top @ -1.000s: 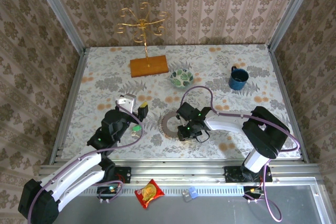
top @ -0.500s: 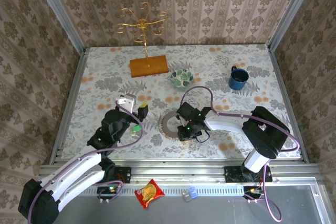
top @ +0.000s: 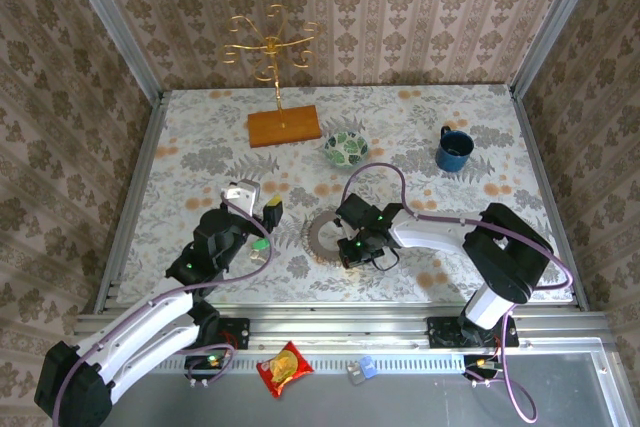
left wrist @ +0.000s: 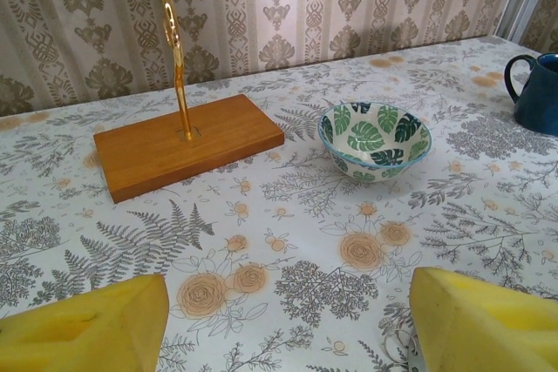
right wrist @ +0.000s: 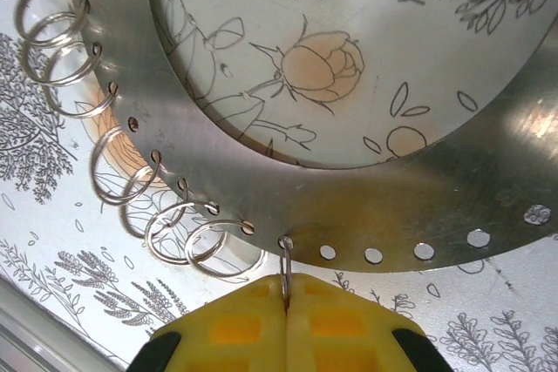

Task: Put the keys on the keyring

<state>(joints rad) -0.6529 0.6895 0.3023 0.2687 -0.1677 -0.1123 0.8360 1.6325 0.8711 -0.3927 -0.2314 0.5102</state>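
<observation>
Right wrist view — we are seeing the right fingers [right wrist: 281, 307] pressing fully together on one wire loop [right wrist: 285, 260] threaded through a rim hole of the single keyring [right wrist: 418, 189], which is lying flat on the bench [right wrist: 52, 154]. Five holes beside it are standing empty. Left fingers [top: 268, 219] are gaping wide — gripping nothing.

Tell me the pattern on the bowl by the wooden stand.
The bowl has green leaves on white, inside and out. It shows best in the left wrist view.
</observation>
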